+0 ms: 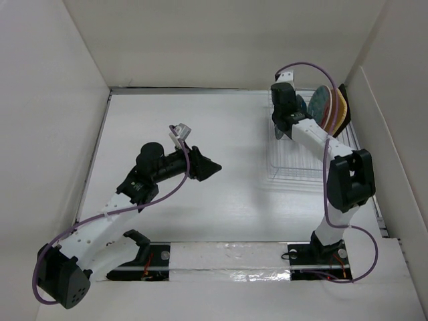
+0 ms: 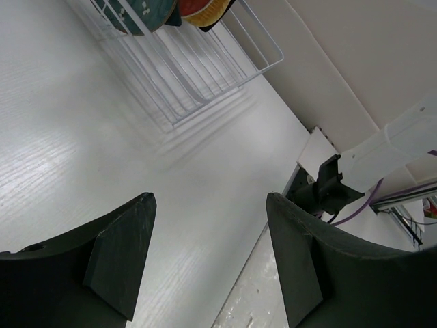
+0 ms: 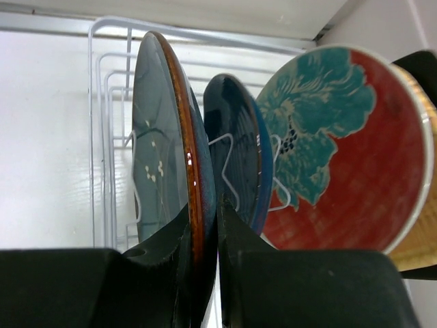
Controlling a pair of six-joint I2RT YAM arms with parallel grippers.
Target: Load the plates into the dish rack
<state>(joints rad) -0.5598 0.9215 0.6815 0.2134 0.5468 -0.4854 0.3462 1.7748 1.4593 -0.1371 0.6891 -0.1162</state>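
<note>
The plates [image 3: 321, 157] stand side by side in the far end of the dish rack [image 1: 294, 170]; my left fingers [image 2: 119, 266] hang well left of it.

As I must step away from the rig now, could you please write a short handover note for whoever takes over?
Left end effector: open, holding nothing.
Right end effector: shut on the rim of the round dark teal plate, which is upright in the dish rack.
Done: navy leaf plate, red floral plate, tan woven plate and black-rimmed plate stand in the rack.
To do: release the teal plate and withdraw.
</note>
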